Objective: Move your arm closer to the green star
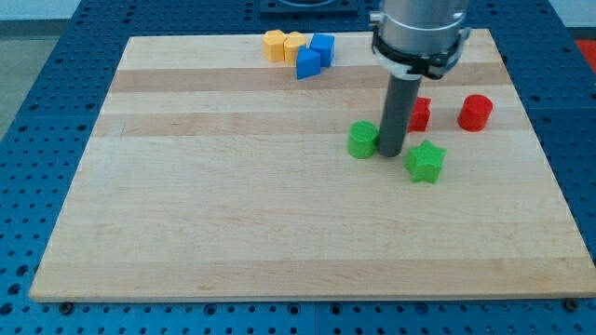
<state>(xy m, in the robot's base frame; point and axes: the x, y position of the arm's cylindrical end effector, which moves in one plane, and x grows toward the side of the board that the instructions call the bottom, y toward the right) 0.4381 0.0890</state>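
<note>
The green star lies on the wooden board right of the middle. My tip rests on the board just to the left of the star, with a small gap between them. A green round block sits right against the tip's left side. The rod rises from the tip to the arm's grey body at the view's top.
A red block is partly hidden behind the rod. A red cylinder stands further to the right. Two yellow blocks and two blue blocks cluster at the board's top edge.
</note>
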